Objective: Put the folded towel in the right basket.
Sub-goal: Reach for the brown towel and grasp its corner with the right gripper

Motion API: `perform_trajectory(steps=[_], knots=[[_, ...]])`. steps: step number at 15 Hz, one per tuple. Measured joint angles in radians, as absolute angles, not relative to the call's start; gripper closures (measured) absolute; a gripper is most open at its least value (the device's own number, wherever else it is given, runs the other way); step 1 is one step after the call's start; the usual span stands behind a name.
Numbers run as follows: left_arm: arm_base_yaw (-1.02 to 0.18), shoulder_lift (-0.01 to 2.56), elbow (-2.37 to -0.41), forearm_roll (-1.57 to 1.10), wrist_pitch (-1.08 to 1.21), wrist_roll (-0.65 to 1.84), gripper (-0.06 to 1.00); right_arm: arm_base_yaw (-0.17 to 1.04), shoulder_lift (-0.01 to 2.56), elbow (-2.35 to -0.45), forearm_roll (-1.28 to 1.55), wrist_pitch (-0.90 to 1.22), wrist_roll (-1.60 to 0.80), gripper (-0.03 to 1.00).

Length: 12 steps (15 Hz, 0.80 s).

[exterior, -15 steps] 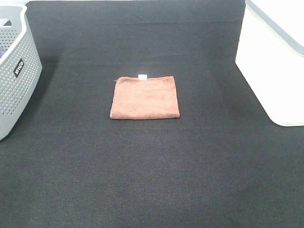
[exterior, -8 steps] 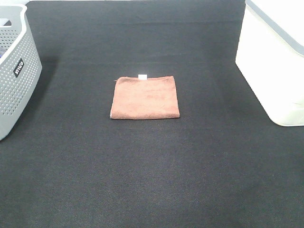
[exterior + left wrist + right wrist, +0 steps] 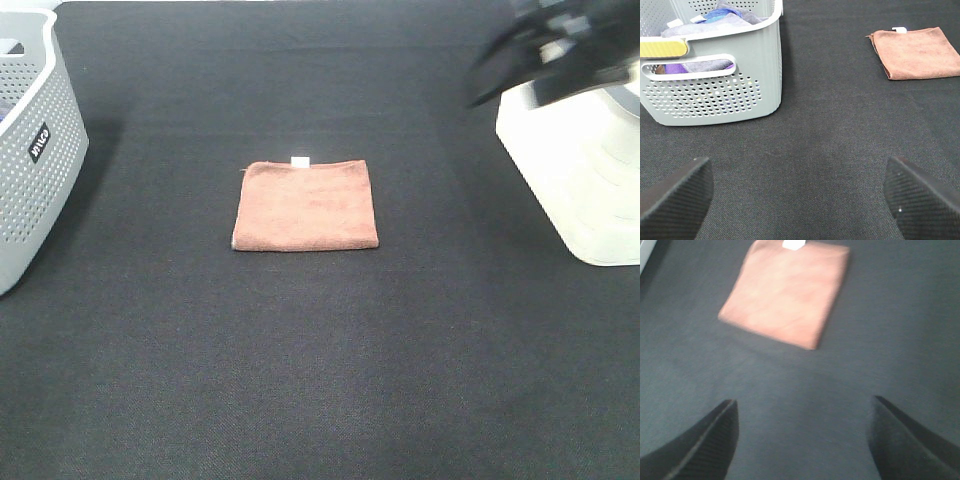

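Left gripper (image 3: 799, 160) spread wide, empty, near the left edge. Folded towel (image 3: 305, 205) lies flat mid-mat (image 3: 320, 380), ungrasped. Right gripper (image 3: 804, 400) gaping, empty, at the far right corner by the right basket (image 3: 570, 170). By my read, pickup and drop both remain.

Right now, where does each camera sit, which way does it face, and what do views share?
Exterior high: mounted high, looking down on black table, folded brown cloth towel, grey perforated plastic basket, white basket; blurred right arm shows.
Left wrist: behind the open left gripper, whose tips show, facing grey basket and towel.
Right wrist: behind the open right gripper, tips showing, above towel.
Shared: towel, in all three.
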<state>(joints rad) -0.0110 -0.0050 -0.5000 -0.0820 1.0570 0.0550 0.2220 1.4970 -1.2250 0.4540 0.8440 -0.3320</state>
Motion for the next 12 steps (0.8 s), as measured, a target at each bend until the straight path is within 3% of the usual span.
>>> perform_trajectory(steps=[7, 12], knots=[[-0.011, -0.005, -0.5, -0.082, 1.057, 0.055, 0.07, 0.257, 1.924, -1.474, 0.486, 0.84, -0.239, 0.29], [-0.011, -0.005, -0.5, -0.082, 1.057, 0.055, 0.07, 0.257, 2.21, -1.7, 0.603, 0.949, -0.26, 0.29]])
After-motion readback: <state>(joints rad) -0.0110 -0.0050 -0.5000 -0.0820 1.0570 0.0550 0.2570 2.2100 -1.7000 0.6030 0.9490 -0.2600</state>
